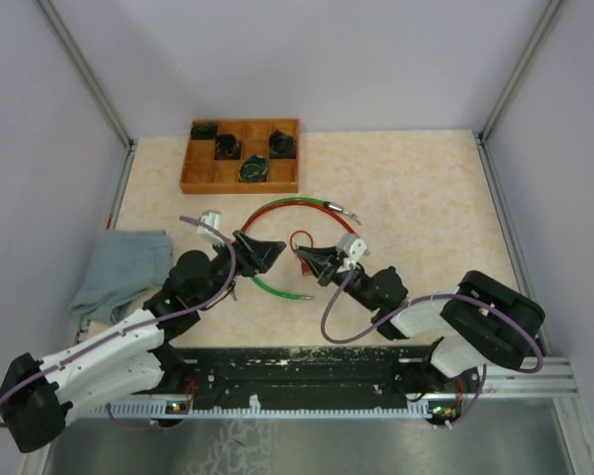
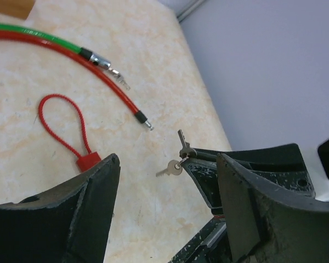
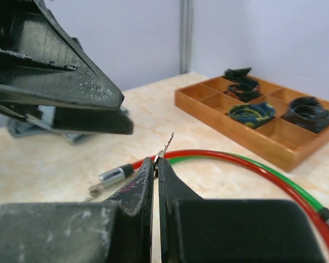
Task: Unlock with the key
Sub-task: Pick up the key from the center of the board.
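Over the beige marbled tabletop (image 1: 416,198), enclosed by pale lilac walls (image 1: 327,59), the right gripper (image 3: 156,161) pinches a small key (image 3: 168,143), tip upward, near the red-and-green cable (image 3: 219,156), while the left gripper (image 2: 167,159) gapes wide facing it.

Soft, even light with faint shadows; the right pincer (image 3: 156,161) looms blurred close to its camera.

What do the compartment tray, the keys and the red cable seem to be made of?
Compartment tray: probably wood, warm brown with a smooth, slightly shiny finish.
Keys: metal by their look, silvery and glinting.
Red cable: seemingly a glossy plastic coating, with bare metal ends; the core is hidden.
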### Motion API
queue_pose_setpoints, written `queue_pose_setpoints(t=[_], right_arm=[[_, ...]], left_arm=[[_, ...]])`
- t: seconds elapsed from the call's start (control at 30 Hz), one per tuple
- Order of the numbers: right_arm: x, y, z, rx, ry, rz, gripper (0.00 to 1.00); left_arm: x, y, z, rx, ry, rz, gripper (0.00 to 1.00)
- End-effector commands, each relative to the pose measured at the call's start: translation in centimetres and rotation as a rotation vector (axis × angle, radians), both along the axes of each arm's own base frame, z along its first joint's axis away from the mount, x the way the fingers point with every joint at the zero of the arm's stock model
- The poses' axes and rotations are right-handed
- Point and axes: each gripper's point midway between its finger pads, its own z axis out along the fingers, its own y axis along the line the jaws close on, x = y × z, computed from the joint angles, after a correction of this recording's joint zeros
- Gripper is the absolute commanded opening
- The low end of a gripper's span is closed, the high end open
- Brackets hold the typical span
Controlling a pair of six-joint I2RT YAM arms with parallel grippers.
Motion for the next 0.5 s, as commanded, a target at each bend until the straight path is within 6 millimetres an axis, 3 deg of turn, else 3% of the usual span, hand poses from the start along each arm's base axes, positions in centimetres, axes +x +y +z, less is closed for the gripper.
queue_pose_setpoints(t=[0.0,0.23,0.47], right_arm=[[-2.6,-0.5,5.0,0.238,-0.005,0.17,0.0],[-4.7,-0.1,7.4,0.341,0.012,0.325,0.0],[-5.5,-0.6,9.1,0.381,-0.009,0.351,0.0]], left_arm=[[-0.9,-0.5,5.1,-0.053,-0.26,-0.115,0.76],[-1.7,-1.3,5.6,-0.115,-0.33,-0.277,0.72],[-1.8,-1.7,5.4,-0.163,-0.313,-0.338,0.66]])
